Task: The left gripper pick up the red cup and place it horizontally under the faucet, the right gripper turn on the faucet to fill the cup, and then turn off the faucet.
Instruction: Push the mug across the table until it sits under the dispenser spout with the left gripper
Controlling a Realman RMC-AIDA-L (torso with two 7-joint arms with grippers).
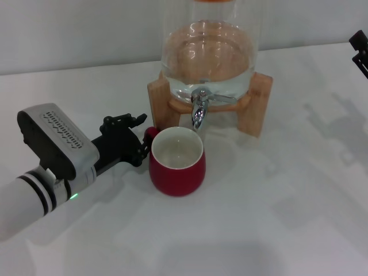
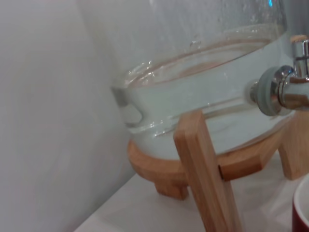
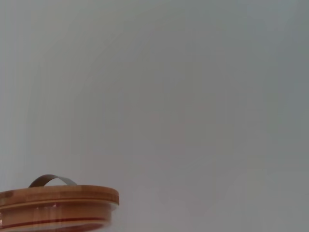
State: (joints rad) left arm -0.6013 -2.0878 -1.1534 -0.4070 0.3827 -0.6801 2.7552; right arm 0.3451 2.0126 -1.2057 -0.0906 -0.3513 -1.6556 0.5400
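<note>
Glossy red cup point(image 1: 177, 163) under chrome faucet point(image 1: 199, 109).

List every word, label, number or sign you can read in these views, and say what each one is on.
None: no readable text appears in any view.
The left gripper, beside the red cup: no lettering on its grey vented wrist, only a green light.
The faucet, glass dispenser and wooden stand: no marks.
The right gripper, at the head view's edge: no label visible.
</note>
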